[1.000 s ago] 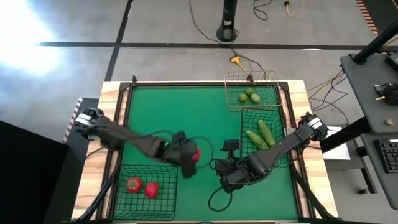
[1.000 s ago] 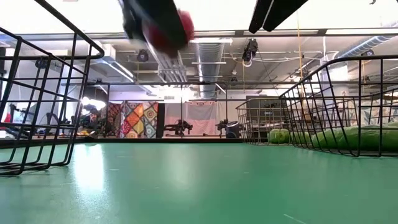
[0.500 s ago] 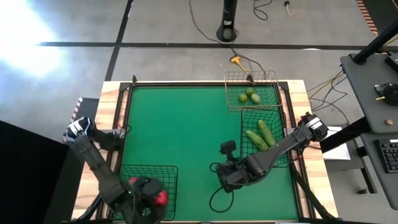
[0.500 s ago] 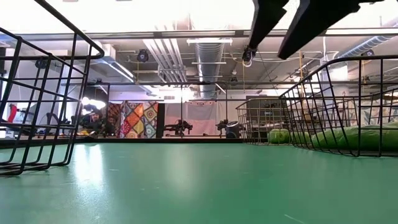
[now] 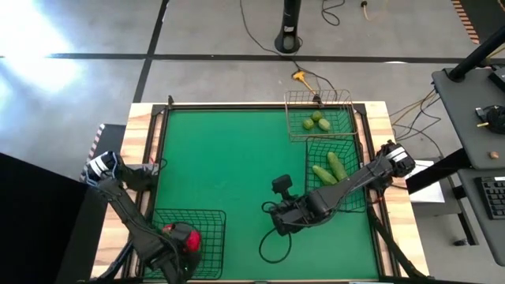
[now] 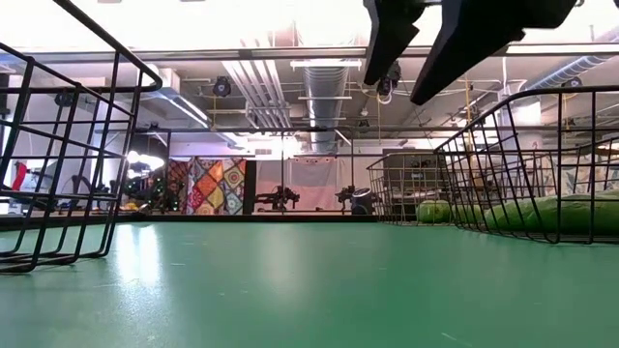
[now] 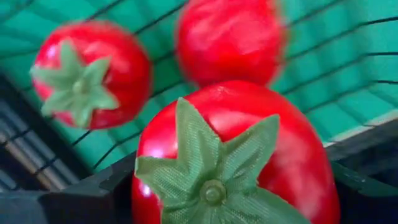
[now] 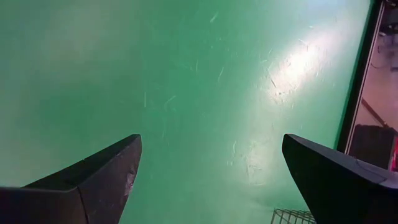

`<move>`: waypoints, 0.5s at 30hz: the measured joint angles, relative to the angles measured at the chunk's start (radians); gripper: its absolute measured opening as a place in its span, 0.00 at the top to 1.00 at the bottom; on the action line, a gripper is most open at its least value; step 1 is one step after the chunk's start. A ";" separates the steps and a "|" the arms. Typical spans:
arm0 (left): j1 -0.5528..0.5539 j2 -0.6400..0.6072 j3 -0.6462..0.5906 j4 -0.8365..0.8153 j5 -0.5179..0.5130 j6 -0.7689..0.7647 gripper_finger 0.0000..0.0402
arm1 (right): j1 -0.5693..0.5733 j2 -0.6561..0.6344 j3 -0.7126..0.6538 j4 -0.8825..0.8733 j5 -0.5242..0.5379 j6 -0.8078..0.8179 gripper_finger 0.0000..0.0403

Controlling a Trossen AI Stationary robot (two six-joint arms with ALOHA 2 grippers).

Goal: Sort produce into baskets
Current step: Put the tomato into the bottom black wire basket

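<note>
My left gripper (image 5: pixel 183 244) is shut on a glossy red produce piece (image 7: pixel 236 155) with a green leafy cap, above the near-left black basket (image 5: pixel 207 217). Two more red pieces (image 7: pixel 87 74) lie on that basket's mesh floor below it. My right gripper (image 5: pixel 276 223) is open and empty above the bare green mat near the table's middle; its fingers also show in the low view (image 6: pixel 455 39). Green cucumber-like pieces (image 5: pixel 331 170) lie in the right black basket (image 5: pixel 312 146). Light-green round pieces (image 5: pixel 316 121) lie in the tan basket (image 5: pixel 293 99). My left gripper pinches the red piece by its two opposite sides (image 7: pixel 142 180) between its two fingers (image 7: pixel 74 202). The fingers come from above, pointing down into the basket. The piece's green cap (image 7: pixel 211 168) faces back toward the wrist. The piece hangs clear above the two red pieces in the basket.
The green mat (image 5: pixel 229 158) between the baskets is open room. The right arm's cable (image 5: pixel 272 252) loops onto the mat near the front edge. Basket walls rise at both sides in the low view (image 6: pixel 58 164).
My left gripper has carried the red piece from the middle of the table toward the near-left corner and stands over the near-left black basket, still shut on it. My right gripper has dipped a little, staying open.
</note>
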State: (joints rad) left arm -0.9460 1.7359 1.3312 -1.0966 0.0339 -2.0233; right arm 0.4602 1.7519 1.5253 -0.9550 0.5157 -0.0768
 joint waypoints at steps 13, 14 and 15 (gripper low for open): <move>0.005 -0.003 -0.253 0.300 0.258 -0.139 0.19 | -0.056 0.000 -0.036 0.024 0.000 -0.106 0.05; 0.009 -0.003 -0.258 0.298 0.285 -0.125 0.18 | -0.059 0.000 -0.036 0.023 0.000 -0.109 0.05; 0.014 -0.003 -0.262 0.289 0.313 -0.114 0.17 | -0.062 0.000 -0.036 0.022 0.000 -0.120 0.05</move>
State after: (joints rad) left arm -0.9325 1.7324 1.0695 -0.8075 0.3467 -2.1371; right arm 0.3979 1.7519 1.4895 -0.9331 0.5156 -0.1966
